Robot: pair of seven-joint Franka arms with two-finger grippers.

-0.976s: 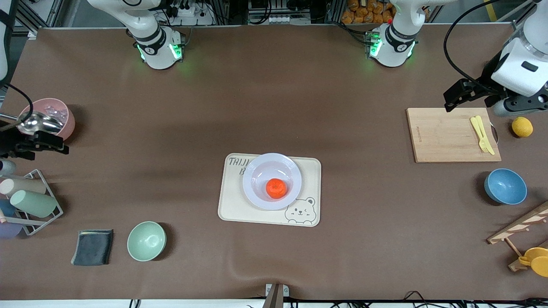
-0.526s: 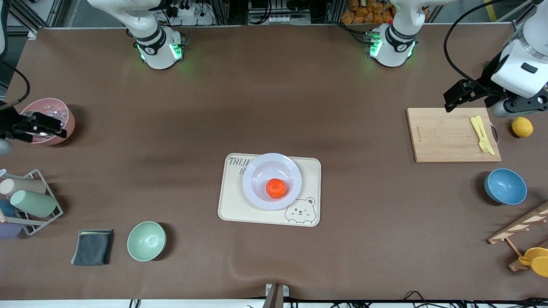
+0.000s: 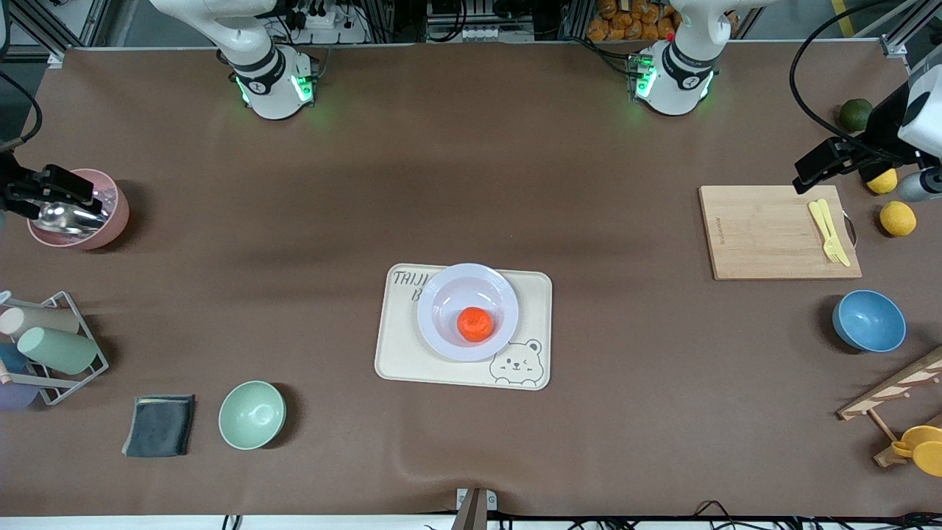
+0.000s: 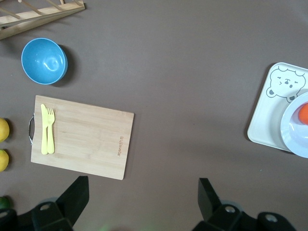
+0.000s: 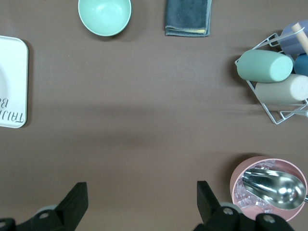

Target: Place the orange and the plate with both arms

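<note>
The brown matte tabletop is covered with a cream rectangular tray, a wooden cutting board, a blue bowl, a mint green bowl, a pink bowl, a folded grey cloth and yellow lemons.

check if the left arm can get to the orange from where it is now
Probably yes. The orange sits uncovered in the plate on the tray, nothing over or beside it. The left gripper is open, over the table by the cutting board; bare table lies between.
</note>
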